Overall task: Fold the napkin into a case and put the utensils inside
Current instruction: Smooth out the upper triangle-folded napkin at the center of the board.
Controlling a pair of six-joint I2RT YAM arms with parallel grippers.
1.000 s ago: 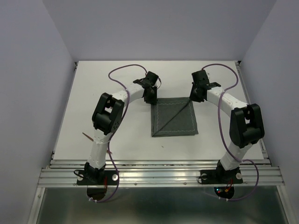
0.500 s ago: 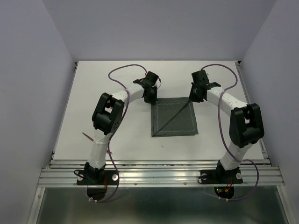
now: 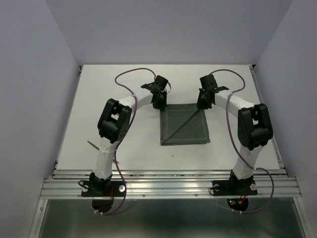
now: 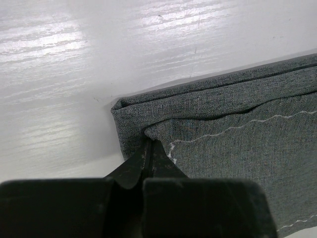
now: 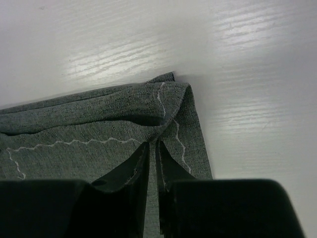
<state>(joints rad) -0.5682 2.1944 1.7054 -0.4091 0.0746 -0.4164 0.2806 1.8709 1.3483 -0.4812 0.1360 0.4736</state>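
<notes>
Nearest to us, beside the left arm's lower link, one thin copper-brown utensil [image 3: 92, 145] lies on the white desk [image 3: 133, 153], well apart from the napkin [image 3: 184, 126]. We cannot tell which kind of utensil it is.

Further in, the grey-green napkin lies flat at the middle of the desk, between the two arms. It is folded into a rough square, and a straight line runs from its near left corner to its far right corner. Pale wavy stitching follows the hems.

At the napkin's far left corner sits the left tool [image 3: 159, 105]. From the wrist we see its fingertips [image 4: 131, 166] pressed together on the corner of the upper cloth layer, while a lower layer sticks out past it onto the desk.

At the far right corner sits the right tool [image 3: 202, 104]. Its fingertips [image 5: 130, 166] show only a thin slit between them and sit at the cloth, which bunches into a small raised fold just ahead of them.

Beyond both tools, purple cables [image 3: 130, 74] loop over bare desk toward the back wall.
</notes>
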